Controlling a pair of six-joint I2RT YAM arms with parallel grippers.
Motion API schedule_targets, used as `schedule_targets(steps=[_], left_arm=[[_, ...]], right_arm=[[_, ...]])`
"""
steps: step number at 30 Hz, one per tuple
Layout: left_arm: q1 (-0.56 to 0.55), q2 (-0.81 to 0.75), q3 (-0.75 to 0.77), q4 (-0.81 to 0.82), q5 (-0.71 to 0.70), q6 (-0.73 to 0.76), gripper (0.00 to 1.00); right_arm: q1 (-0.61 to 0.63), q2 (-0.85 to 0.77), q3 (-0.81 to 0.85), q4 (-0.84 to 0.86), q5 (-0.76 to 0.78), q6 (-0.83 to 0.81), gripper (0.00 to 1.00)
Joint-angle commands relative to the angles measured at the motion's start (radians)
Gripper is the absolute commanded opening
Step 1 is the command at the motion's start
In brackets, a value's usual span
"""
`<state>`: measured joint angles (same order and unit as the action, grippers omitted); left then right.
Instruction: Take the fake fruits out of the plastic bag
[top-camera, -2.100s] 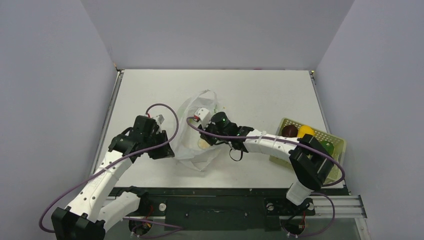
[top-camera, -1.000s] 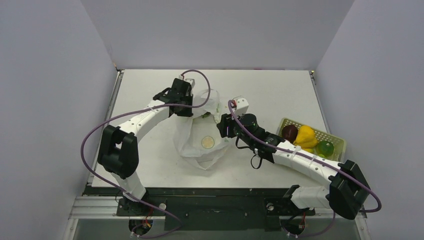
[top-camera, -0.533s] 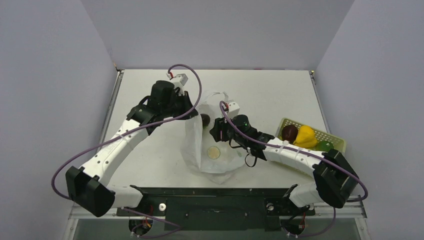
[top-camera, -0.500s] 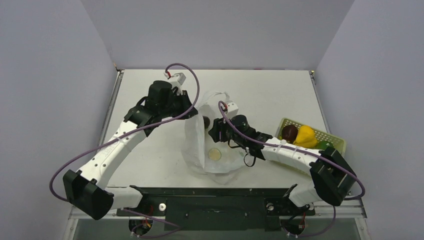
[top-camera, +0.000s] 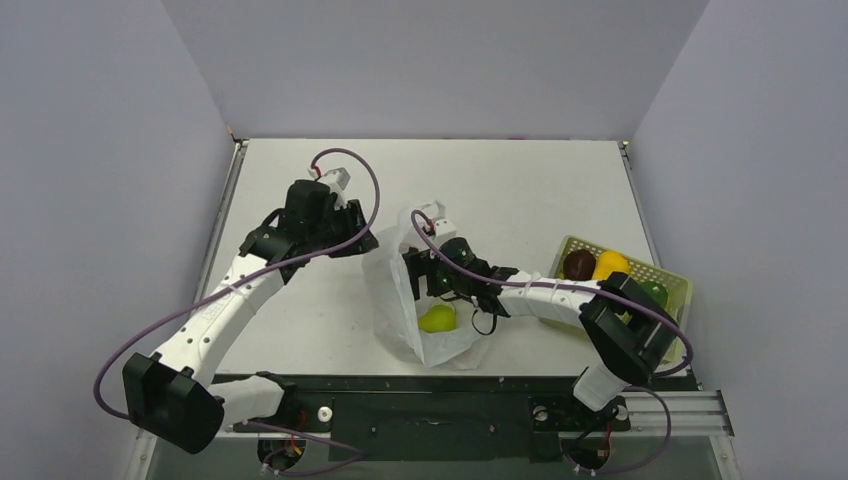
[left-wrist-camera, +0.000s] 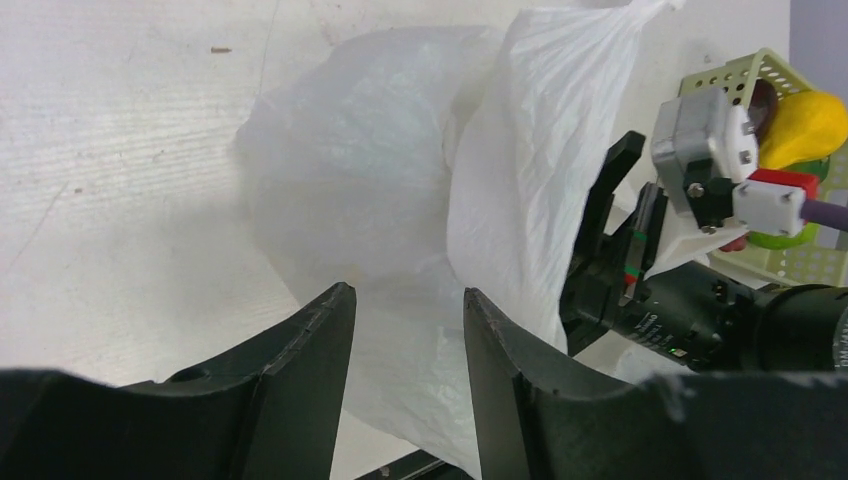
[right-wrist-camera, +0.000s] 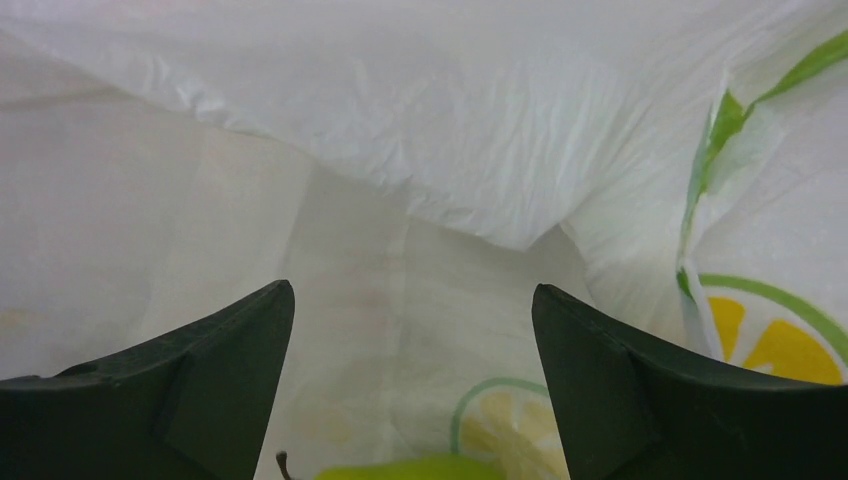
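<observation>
The plastic bag lies crumpled mid-table, white and translucent with lemon logos. A green pear shows through its near end and at the bottom edge of the right wrist view. My right gripper is inside the bag's mouth, jaws wide open and empty, just above the pear. My left gripper hovers at the bag's upper left edge, open, with bag film showing between and beyond its fingers. A purple fruit, a yellow one and a green one lie in the basket.
The pale yellow-green perforated basket stands at the right edge of the table, also seen in the left wrist view. The right arm's forearm stretches from the basket side across to the bag. Grey walls enclose the table on three sides.
Both grippers have opened. The left gripper has risen and moved toward the far wall, and the bag has slumped. The right gripper has pushed into the bag; the pear now shows.
</observation>
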<state>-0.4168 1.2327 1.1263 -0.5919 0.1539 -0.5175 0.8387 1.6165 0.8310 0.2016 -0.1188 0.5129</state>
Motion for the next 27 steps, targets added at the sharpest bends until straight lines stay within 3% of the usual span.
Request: schedule_targets(steps=[1,6,10,19,27], left_arm=[[0.001,-0.066,-0.065,-0.016,0.007,-0.018,0.42],[-0.017,-0.125,-0.121,-0.021,0.065,-0.024,0.42],[-0.040,-0.174,-0.178,-0.023,0.094,-0.081,0.42],[-0.162,-0.232,-0.255,0.095,0.105,-0.210,0.43],[-0.271,-0.157,-0.219,0.239,0.042,-0.263,0.54]], right_arm=[[0.015,-0.113,-0.029,-0.083,0.069,-0.126,0.85],[0.018,-0.234,-0.102,-0.185,-0.088,-0.393,0.87],[0.024,-0.287,-0.148,-0.253,-0.122,-0.520,0.90],[0.043,-0.129,-0.080,-0.106,-0.152,-0.406,0.92],[0.055,-0.142,-0.129,0.033,-0.099,-0.288,0.92]])
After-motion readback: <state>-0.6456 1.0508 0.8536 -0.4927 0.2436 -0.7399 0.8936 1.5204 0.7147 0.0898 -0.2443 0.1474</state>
